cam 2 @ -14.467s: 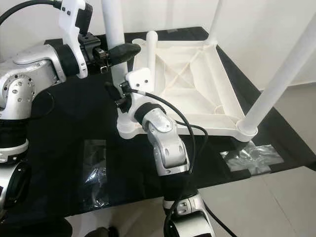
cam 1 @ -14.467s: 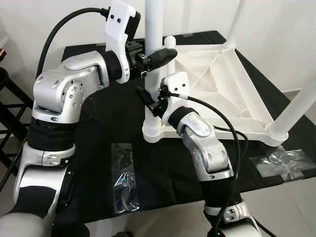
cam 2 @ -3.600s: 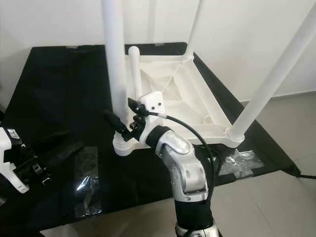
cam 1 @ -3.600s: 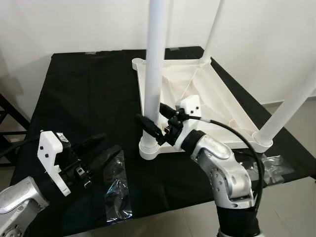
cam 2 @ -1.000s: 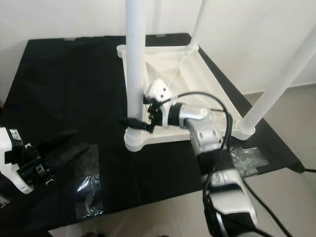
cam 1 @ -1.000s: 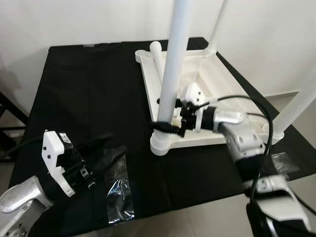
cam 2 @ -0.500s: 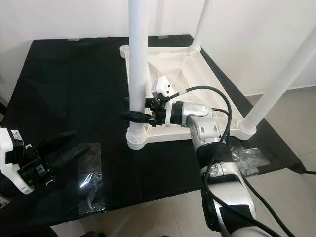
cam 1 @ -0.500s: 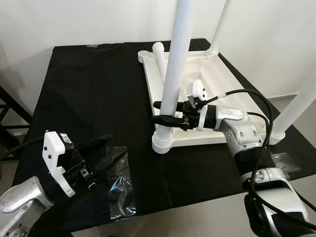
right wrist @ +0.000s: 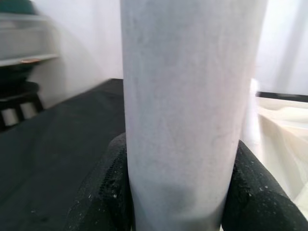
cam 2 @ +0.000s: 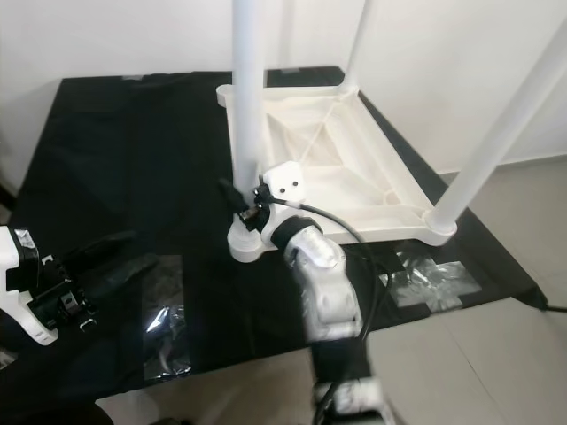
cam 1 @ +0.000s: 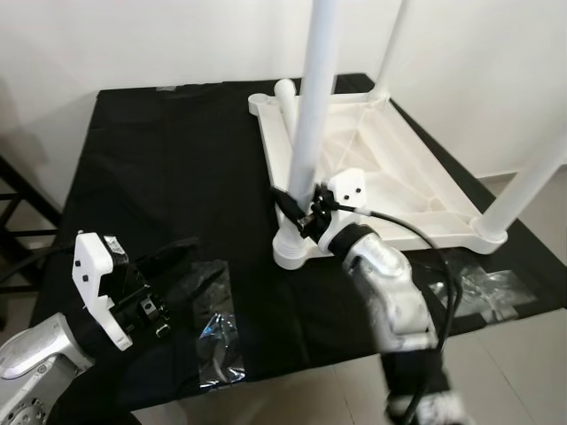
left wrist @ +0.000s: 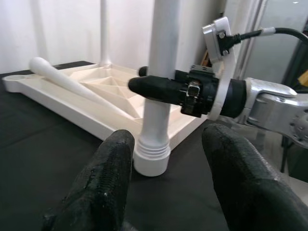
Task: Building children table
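Observation:
The white children's table lies upside down on the black cloth. Three legs stand up from its corners. My right gripper is shut on the near-left leg, low down, just above its socket. The right wrist view has that leg pressed between both black fingers. A loose white leg lies on the underside by the far-left corner. My left gripper hangs open low over the cloth at the front left, pointing at the gripped leg.
Two clear plastic bags lie on the cloth, one under my left gripper, one at the front right. The cloth's front edge drops to a light floor. A dark stool frame stands at the left.
My right forearm has swung from the right side of the leg round to its near side, the gripper staying on the leg. The left gripper has come down and away from the leg.

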Motion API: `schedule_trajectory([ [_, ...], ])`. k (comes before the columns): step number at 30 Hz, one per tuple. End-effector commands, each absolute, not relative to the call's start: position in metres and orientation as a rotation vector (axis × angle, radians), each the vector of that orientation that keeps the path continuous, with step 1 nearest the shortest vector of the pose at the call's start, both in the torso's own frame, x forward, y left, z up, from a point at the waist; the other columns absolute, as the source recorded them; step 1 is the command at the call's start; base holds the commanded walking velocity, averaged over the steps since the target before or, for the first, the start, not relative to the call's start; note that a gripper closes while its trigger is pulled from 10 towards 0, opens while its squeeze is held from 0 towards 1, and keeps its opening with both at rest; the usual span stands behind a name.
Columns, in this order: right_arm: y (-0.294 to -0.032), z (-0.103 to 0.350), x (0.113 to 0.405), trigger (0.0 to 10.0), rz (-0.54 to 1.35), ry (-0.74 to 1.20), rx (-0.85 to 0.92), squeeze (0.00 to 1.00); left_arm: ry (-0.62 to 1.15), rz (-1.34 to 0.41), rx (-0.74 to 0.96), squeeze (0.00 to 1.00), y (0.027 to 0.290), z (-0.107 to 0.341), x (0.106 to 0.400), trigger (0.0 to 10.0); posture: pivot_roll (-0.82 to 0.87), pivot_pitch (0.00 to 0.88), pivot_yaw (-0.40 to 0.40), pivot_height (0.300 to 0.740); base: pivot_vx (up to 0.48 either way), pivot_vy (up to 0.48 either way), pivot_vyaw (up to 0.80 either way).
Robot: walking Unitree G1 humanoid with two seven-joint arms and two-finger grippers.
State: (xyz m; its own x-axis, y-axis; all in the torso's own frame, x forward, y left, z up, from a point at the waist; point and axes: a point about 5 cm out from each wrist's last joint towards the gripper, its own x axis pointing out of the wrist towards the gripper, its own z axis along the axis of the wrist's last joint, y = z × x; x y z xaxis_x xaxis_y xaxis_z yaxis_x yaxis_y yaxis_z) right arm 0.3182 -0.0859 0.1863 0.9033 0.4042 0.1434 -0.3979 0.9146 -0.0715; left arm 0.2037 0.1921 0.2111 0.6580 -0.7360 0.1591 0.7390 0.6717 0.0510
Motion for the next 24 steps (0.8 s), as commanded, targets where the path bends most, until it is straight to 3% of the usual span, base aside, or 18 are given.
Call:
schedule_trajectory([
  [1,-0.094,0.160,0.316,0.0,0.367,-0.036,-0.102,0.00,-0.150,-0.839,-0.014,0.00,0.194,0.210,0.204,10.0,0.05,0.150,-0.022,0.740,0.000,0.000,0.00],
  [6,-0.086,0.160,0.318,0.0,0.357,-0.035,-0.136,0.00,-0.149,-0.834,-0.009,0.00,0.195,0.209,0.205,10.0,0.05,0.146,-0.027,0.740,0.000,0.000,0.00],
  [7,-0.085,0.161,0.316,8.6,0.343,-0.023,-0.136,0.00,-0.149,-0.832,-0.008,0.00,0.195,0.209,0.205,10.0,0.05,0.145,-0.027,0.740,0.000,0.000,0.00],
  [8,-0.085,0.161,0.316,8.6,0.343,-0.023,-0.136,0.00,-0.149,-0.832,-0.008,0.00,0.195,0.209,0.205,10.0,0.05,0.145,-0.027,0.740,0.000,0.000,0.00],
  [9,-0.084,0.161,0.315,10.0,0.331,-0.014,-0.136,0.00,-0.149,-0.831,-0.008,0.00,0.195,0.209,0.205,10.0,0.05,0.145,-0.027,0.740,0.000,0.000,0.00],
  [10,-0.082,0.164,0.314,10.0,0.353,-0.019,-0.115,0.80,-0.149,-0.831,-0.008,0.00,0.195,0.209,0.205,10.0,0.05,0.146,-0.026,0.740,0.000,0.000,0.00],
  [11,-0.078,0.171,0.313,10.0,0.397,-0.036,-0.079,1.00,-0.148,-0.832,-0.008,0.00,0.194,0.209,0.205,10.0,0.05,0.145,-0.027,0.740,0.000,0.000,0.00],
  [14,-0.075,0.175,0.313,10.0,0.430,-0.051,-0.053,1.00,-0.148,-0.833,-0.008,0.00,0.194,0.209,0.205,10.0,0.05,0.145,-0.027,0.740,0.000,0.000,0.00],
  [16,-0.069,0.195,0.316,10.0,0.616,-0.111,0.031,1.00,-0.148,-0.834,-0.008,0.00,0.194,0.209,0.206,10.0,0.06,0.145,-0.026,0.740,0.000,0.000,0.00],
  [17,-0.071,0.206,0.318,10.0,0.740,-0.146,0.024,0.84,-0.148,-0.834,-0.008,0.00,0.193,0.209,0.206,10.0,0.07,0.142,-0.029,0.740,0.000,0.000,0.00],
  [19,-0.071,0.206,0.318,10.0,0.740,-0.146,0.024,0.84,-0.148,-0.834,-0.008,0.00,0.193,0.209,0.206,10.0,0.07,0.142,-0.029,0.740,0.000,0.000,0.00],
  [20,-0.075,0.215,0.320,10.0,0.844,-0.169,-0.003,0.29,-0.149,-0.834,-0.008,0.00,0.193,0.209,0.206,10.0,0.07,0.142,-0.028,0.740,0.000,0.000,0.00],
  [21,-0.075,0.215,0.320,10.0,0.844,-0.169,-0.003,0.29,-0.149,-0.834,-0.008,0.00,0.193,0.209,0.206,10.0,0.07,0.142,-0.028,0.740,0.000,0.000,0.00],
  [22,-0.082,0.221,0.323,10.0,0.938,-0.184,-0.057,0.00,-0.149,-0.833,-0.007,0.00,0.193,0.209,0.206,10.0,0.08,0.139,-0.028,0.740,0.000,0.000,0.00],
  [23,-0.082,0.221,0.323,10.0,0.938,-0.184,-0.057,0.00,-0.149,-0.833,-0.007,0.00,0.193,0.209,0.206,10.0,0.08,0.139,-0.028,0.740,0.000,0.000,0.00],
  [24,-0.093,0.220,0.325,10.0,1.070,-0.155,-0.155,0.00,-0.148,-0.832,-0.005,0.00,0.192,0.208,0.206,10.0,0.08,0.135,-0.033,0.740,0.000,0.000,0.00],
])
